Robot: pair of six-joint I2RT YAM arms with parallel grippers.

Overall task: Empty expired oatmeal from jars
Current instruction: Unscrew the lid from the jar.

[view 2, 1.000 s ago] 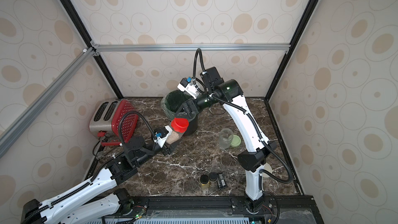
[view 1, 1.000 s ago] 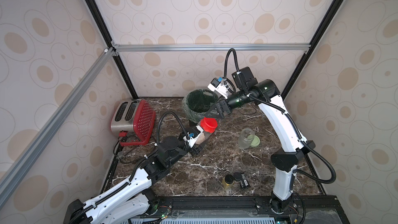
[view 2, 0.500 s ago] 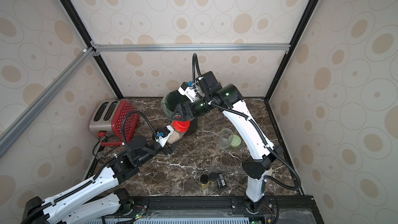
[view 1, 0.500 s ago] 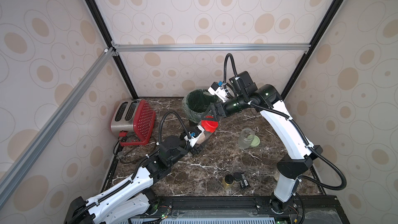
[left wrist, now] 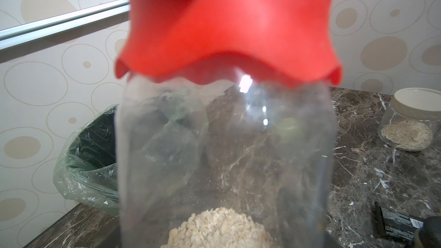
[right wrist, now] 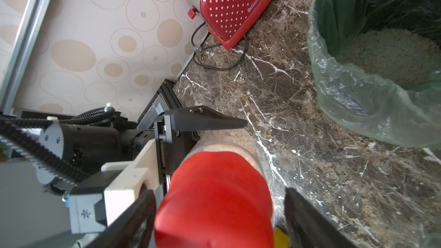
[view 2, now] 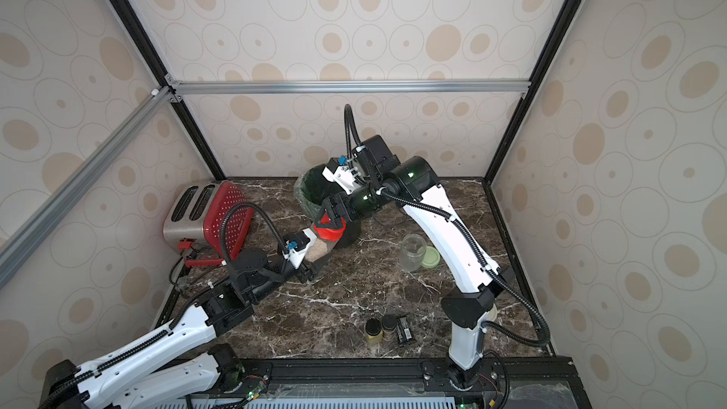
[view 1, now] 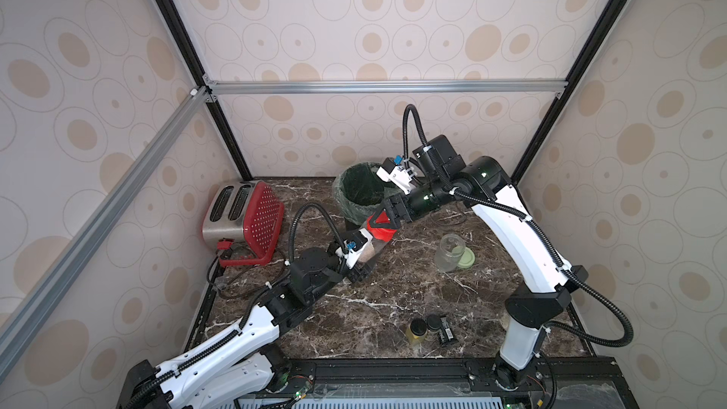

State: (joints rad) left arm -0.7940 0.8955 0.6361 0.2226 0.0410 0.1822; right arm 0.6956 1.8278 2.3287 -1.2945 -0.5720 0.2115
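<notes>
- Spillage is the first risk. The red-lidded jar (view 1: 371,253) hangs tilted above the table (view 1: 393,308), beside the bin and not over it. If the red lid (right wrist: 214,194) comes off here, grains may fall on the marble.
- Slipping is the second risk. The left hand (view 1: 366,262) has its fingers apart around the lower body of this jar. A twist on the lid may turn the clear jar, which looks smooth, inside that hold.
- The right hand (view 1: 380,225) has one jaw on each side of the lid. In the right wrist view a thin gap shows at one jaw, so I cannot tell whether it pinches the lid or not. A hold that is off centre may slide on the lid.
- The oatmeal (left wrist: 219,227) in this jar is a small heap at the lower end, and most of the jar is empty.
- The bin (view 1: 341,190), lined with a green bag, holds a pale heap (right wrist: 386,56) that looks like oatmeal.
- An open jar (view 1: 448,253) stands on the table and seems empty. Its green lid (view 1: 467,259) lies just beside it.
- A beige-lidded jar (left wrist: 405,125) stands closed, with a low layer of oatmeal inside.
</notes>
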